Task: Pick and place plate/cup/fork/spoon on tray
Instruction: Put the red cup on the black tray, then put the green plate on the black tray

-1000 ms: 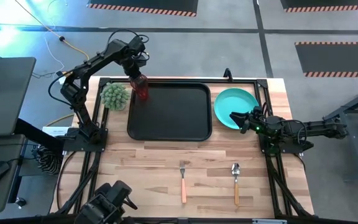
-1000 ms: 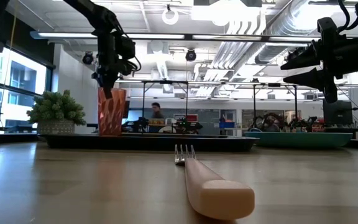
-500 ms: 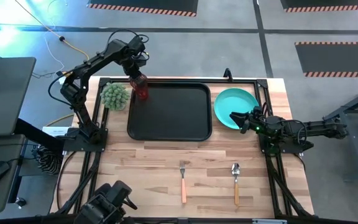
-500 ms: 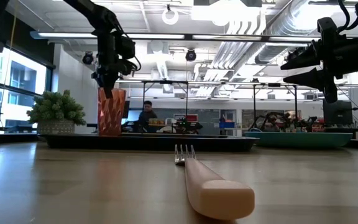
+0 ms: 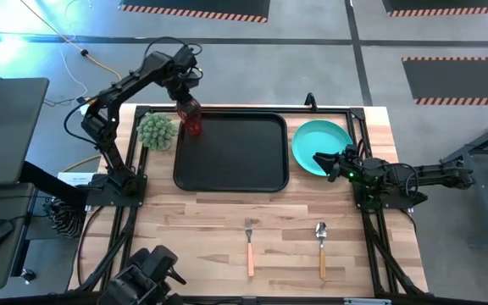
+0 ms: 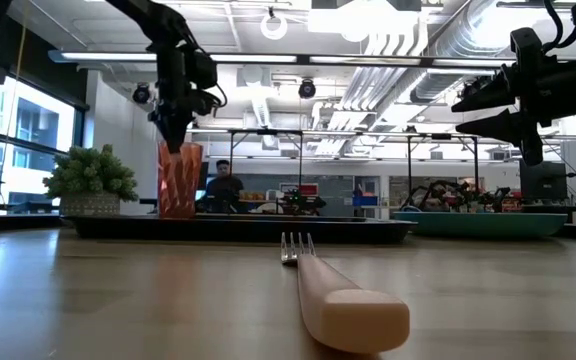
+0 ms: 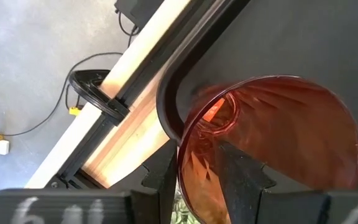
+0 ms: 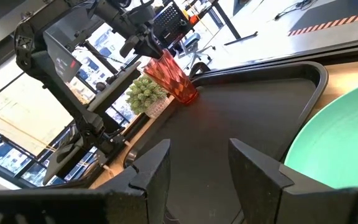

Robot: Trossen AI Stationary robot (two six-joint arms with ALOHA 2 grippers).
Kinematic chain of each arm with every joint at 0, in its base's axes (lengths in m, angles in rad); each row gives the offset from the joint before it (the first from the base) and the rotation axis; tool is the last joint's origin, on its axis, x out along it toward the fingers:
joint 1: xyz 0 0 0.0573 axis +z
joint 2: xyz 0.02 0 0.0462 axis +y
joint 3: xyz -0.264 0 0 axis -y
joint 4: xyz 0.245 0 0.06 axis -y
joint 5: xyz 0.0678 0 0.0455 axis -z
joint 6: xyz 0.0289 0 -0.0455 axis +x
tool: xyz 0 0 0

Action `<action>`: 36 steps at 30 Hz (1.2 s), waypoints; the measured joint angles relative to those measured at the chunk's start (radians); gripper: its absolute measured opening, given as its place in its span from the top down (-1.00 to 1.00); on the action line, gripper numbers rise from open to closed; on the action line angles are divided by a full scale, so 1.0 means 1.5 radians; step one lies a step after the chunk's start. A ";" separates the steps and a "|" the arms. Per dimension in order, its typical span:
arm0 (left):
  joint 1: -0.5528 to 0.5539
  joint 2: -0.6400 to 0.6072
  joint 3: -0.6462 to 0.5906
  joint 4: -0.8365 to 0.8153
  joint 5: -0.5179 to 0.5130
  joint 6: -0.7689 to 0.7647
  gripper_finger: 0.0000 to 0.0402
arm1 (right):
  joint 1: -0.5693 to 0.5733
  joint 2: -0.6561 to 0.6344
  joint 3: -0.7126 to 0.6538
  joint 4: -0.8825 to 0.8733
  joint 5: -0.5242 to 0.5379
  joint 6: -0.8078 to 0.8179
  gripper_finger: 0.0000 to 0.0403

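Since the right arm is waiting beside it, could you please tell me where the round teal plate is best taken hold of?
Probably at the rim. The round teal plate lies flat on the wooden table, so only its raised edge offers purchase. The right end effector, fingers open, hovers at the plate's near edge; coming down there from above, one finger inside the rim and one outside, looks the shortest approach and stays apart from the black rectangular tray.

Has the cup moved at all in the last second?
No. The cup sits at the same far-left corner of the tray, beside the potted plant, as before.
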 joint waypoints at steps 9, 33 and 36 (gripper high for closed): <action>0.000 0.000 0.031 -0.019 -0.001 0.000 0.49 | 0.000 0.000 0.000 0.000 0.000 0.001 0.25; 0.001 0.000 0.166 -0.138 -0.001 -0.052 0.49 | 0.000 0.000 0.000 0.095 0.003 0.000 0.25; 0.000 0.000 0.193 -0.165 0.013 -0.053 0.49 | 0.000 0.000 0.000 0.138 0.005 -0.001 0.25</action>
